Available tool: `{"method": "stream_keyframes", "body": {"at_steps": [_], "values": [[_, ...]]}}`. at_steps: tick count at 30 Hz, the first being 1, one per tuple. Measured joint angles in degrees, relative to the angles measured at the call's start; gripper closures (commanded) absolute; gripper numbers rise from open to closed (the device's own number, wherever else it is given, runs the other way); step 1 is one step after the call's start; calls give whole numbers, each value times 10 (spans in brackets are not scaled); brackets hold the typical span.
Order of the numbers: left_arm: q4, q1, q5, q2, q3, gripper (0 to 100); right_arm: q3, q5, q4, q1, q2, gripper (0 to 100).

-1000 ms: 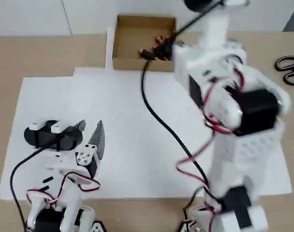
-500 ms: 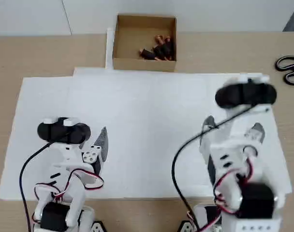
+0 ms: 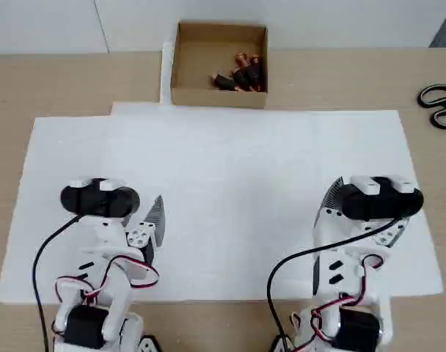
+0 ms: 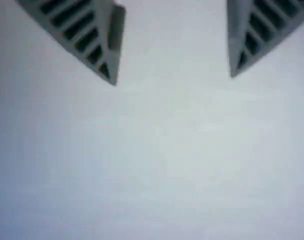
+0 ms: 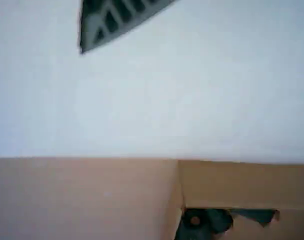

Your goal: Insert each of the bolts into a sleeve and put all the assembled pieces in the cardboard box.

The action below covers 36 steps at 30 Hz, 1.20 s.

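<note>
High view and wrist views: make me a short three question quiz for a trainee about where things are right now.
1. True or false: the left gripper has its jaws apart above the white sheet.
2. The assembled pieces lie: A on the white sheet; B in the cardboard box; C held by an arm.
3. Which tool lies on the wooden table, off the sheet?
Key: 1 true; 2 B; 3 the scissors.

Right arm [image 3: 355, 253] pulled back from the cardboard box [image 3: 177, 70] (now folded low).
</note>
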State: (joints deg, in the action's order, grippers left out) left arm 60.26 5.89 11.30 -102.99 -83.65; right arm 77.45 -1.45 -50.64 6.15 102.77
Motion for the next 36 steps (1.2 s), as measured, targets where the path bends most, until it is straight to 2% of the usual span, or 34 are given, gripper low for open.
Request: {"method": "stream_keyframes", "body": {"at_steps": [9, 17, 36], "values": [[0, 0, 0, 0, -95, 860, 65, 0, 2, -1, 4, 603], [0, 0, 0, 0, -98, 860, 182, 0, 0, -1, 3, 603], [0, 0, 0, 0, -98, 860, 185, 2, -23, -1, 4, 603]]}}
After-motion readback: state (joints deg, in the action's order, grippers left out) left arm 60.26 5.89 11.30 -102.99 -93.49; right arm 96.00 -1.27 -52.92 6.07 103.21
